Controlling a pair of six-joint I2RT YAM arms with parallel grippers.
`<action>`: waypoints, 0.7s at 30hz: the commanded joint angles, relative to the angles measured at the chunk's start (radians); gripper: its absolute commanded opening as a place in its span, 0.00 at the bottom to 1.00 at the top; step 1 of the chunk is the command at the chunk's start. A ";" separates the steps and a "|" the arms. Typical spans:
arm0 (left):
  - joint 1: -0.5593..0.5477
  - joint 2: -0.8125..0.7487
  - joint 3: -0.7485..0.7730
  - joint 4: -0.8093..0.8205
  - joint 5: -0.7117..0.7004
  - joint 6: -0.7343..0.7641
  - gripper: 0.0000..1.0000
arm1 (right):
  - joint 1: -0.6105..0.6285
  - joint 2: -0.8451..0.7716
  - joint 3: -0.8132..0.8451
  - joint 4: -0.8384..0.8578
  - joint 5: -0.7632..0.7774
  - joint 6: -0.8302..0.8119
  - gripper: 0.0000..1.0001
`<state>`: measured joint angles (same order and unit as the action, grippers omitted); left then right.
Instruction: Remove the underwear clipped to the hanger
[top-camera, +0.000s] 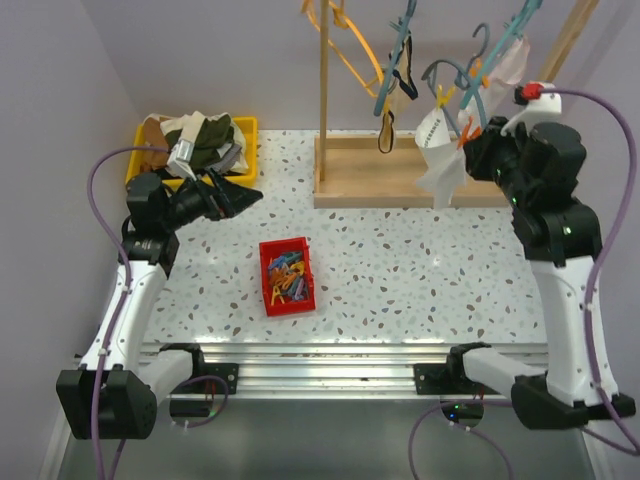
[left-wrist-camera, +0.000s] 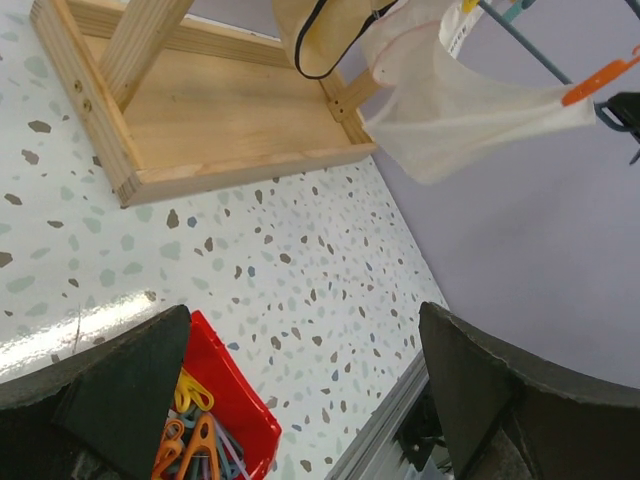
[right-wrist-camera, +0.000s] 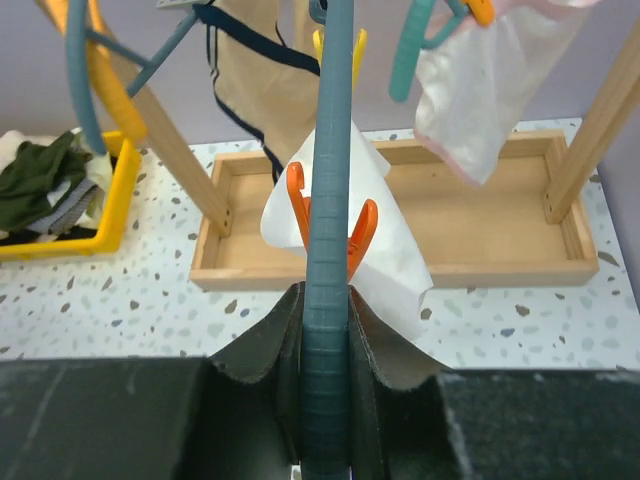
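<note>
White underwear (top-camera: 437, 150) hangs from a blue hanger (top-camera: 462, 82) in my right gripper, held by an orange clip (right-wrist-camera: 326, 222). It also shows in the right wrist view (right-wrist-camera: 395, 262) and the left wrist view (left-wrist-camera: 450, 120). My right gripper (right-wrist-camera: 326, 320) is shut on the blue hanger bar (right-wrist-camera: 327, 200), just below the orange clip. In the top view it (top-camera: 478, 150) sits right of the underwear. My left gripper (top-camera: 240, 197) is open and empty, high over the table at the left, pointing toward the rack.
A red bin of coloured clips (top-camera: 287, 275) stands mid-table. A yellow bin of clothes (top-camera: 197, 145) sits at the back left. The wooden rack base (top-camera: 400, 175) holds posts with more hangers, a beige garment (right-wrist-camera: 262, 90) and a pinkish garment (right-wrist-camera: 480, 90).
</note>
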<state>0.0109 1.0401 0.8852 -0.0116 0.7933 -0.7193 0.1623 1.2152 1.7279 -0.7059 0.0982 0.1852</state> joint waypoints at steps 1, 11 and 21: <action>-0.003 -0.012 -0.006 0.078 0.083 -0.022 1.00 | 0.000 -0.196 -0.094 0.010 -0.037 0.037 0.00; -0.138 -0.022 -0.057 0.013 0.101 0.003 1.00 | 0.000 -0.557 -0.306 -0.283 -0.147 0.151 0.00; -0.340 -0.039 -0.150 -0.028 -0.038 -0.087 1.00 | -0.003 -0.735 -0.559 -0.426 -0.316 0.307 0.00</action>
<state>-0.2687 1.0138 0.7418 -0.0612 0.8154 -0.7517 0.1627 0.5125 1.2144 -1.1187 -0.1150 0.4191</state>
